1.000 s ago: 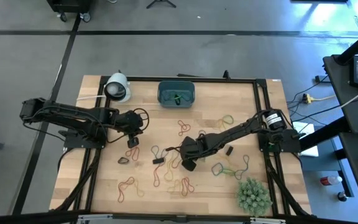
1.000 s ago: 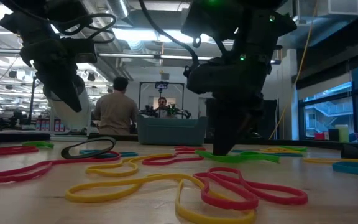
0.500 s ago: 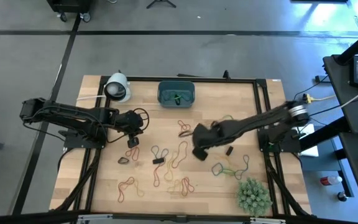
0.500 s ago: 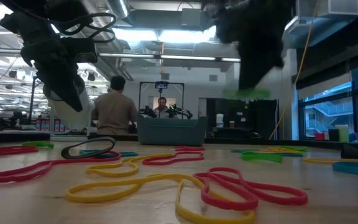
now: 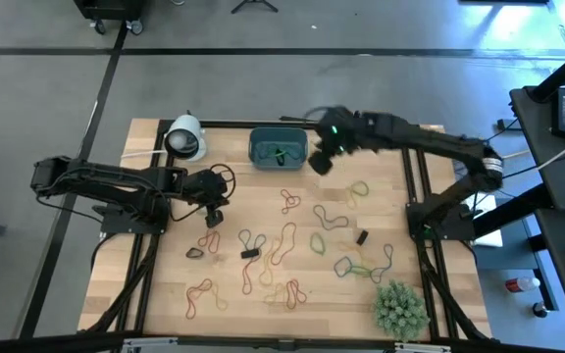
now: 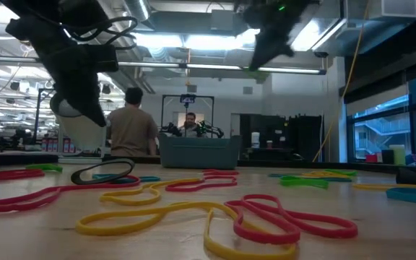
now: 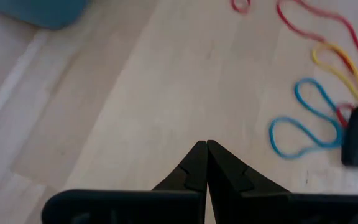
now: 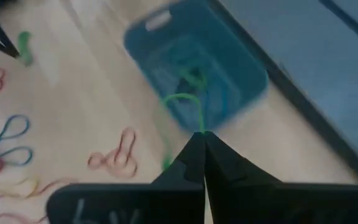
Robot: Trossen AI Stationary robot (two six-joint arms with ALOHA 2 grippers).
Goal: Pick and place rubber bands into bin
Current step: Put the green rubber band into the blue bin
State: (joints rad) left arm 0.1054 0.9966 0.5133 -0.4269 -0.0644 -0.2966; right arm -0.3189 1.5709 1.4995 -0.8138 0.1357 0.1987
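Robot arms: two, one entering from the left of the high view, one from the right.
Grippers: two, left gripper (image 5: 212, 218) and right gripper (image 5: 318, 165), each with two fingers.
Bin (image 5: 279, 147): one, teal, upper centre of the table.
Rubber bands (image 5: 287, 238): many loose loops across the table's middle and lower part, too tangled for an exact count; a few inside the bin.
White cylinder (image 5: 184, 137): one, upper left of the table.
Spiky green plant (image 5: 400, 307): one, lower right.
Table (image 5: 233, 181): one.
People: two, in the low view's background.

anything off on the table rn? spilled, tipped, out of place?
Nothing odd: the white cylinder sits in its usual place at the table's far left corner. The rubber bands strewn loose are just the workload. The bin sits flat; the right gripper holds a green band near it.
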